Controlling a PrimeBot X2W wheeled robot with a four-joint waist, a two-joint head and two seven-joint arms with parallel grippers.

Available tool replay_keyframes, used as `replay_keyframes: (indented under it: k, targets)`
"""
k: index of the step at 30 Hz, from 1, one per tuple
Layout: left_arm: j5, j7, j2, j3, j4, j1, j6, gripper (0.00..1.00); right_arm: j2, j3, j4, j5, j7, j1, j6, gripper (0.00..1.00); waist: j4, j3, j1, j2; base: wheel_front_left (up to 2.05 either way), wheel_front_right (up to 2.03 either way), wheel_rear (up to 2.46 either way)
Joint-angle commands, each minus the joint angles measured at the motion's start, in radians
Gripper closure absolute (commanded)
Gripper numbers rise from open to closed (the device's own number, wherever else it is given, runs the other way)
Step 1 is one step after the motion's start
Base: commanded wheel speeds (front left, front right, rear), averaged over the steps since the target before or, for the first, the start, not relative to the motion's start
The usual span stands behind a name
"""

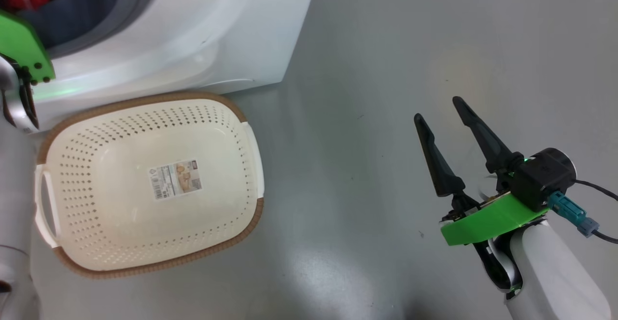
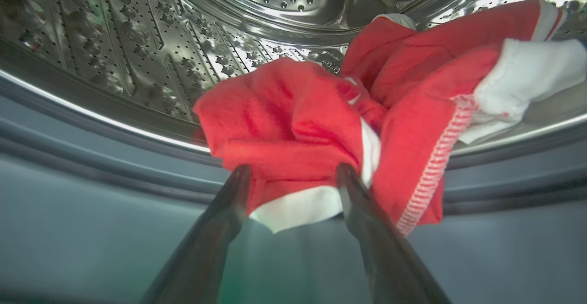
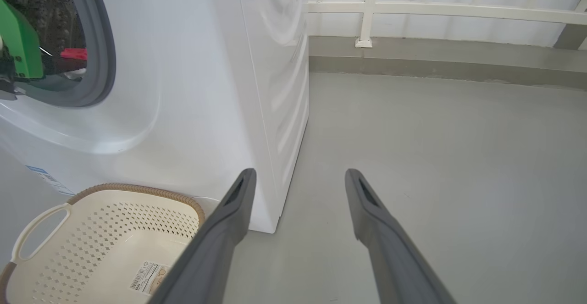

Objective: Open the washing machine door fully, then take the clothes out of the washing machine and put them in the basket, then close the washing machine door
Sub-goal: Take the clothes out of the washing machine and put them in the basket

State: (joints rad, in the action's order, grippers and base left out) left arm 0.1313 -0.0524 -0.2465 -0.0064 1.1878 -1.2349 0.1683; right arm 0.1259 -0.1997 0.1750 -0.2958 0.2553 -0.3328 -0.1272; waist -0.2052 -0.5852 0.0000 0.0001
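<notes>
Though the drum [image 2: 137, 42] runs off-frame, the left gripper [image 2: 293, 168] stands spread at the mouth of the washing machine [image 1: 217, 30] — the clothes [image 2: 284, 116] bunched at twelve o'clock, one fold between its fingertips [image 2: 238, 185]. The right gripper [image 1: 437, 109] gapes empty, the basket [image 1: 96, 165] at its nine o'clock.

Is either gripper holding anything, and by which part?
Nothing is held. The left gripper is open, straddling a lower fold of the clothes; the right gripper is open above the floor.
</notes>
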Motion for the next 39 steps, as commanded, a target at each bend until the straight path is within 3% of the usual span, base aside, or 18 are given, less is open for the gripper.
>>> replay_keyframes:
  k: [1,6,7,8,9,10,28,39]
  targets:
    - [-0.012,0.006,-0.056,0.003,-0.012,-0.012,0.013,0.0,0.004,-0.018,-0.017,-0.01,0.006,0.002,-0.003,0.0,-0.011,-0.003,0.0,-0.0001,0.0,0.0,0.0]
    - [-0.025,0.023,-0.072,-0.019,0.009,-0.017,0.019,0.0,0.003,-0.017,-0.019,-0.015,0.006,0.0,-0.003,0.0,-0.028,-0.012,0.0,-0.0001,0.0,0.0,0.0]
    - [-0.025,0.024,-0.073,-0.021,0.011,-0.019,0.021,0.12,0.003,-0.017,-0.02,-0.016,0.006,0.0,-0.003,0.0,-0.03,-0.014,0.0,-0.0001,0.0,0.0,0.0]
    - [-0.026,0.025,-0.075,-0.024,0.014,-0.019,0.022,0.12,0.004,-0.017,-0.021,-0.016,0.006,0.0,-0.003,0.0,-0.031,-0.015,0.0,-0.0001,0.0,0.0,0.0]
    - [-0.027,0.028,-0.076,-0.027,0.017,-0.019,0.022,0.94,0.004,-0.017,-0.022,-0.017,0.006,0.001,-0.003,0.0,-0.032,-0.015,0.0,-0.0001,0.0,0.0,0.0]
    - [-0.029,0.028,-0.077,-0.031,0.019,-0.02,0.022,1.0,0.004,-0.017,-0.023,-0.016,0.006,0.002,-0.003,0.0,-0.032,-0.016,0.0,-0.0001,0.0,0.0,0.0]
    - [0.004,-0.154,-0.081,-0.041,-0.03,0.03,-0.002,1.0,0.008,-0.027,-0.01,-0.024,0.006,0.002,-0.003,0.0,0.002,0.012,0.0,-0.0001,0.0,0.0,0.0]
    - [0.016,-0.208,-0.071,-0.048,-0.189,0.126,-0.018,1.0,0.015,-0.02,-0.017,-0.017,0.006,0.001,-0.003,0.0,0.031,0.032,0.0,-0.0001,0.0,0.0,0.0]
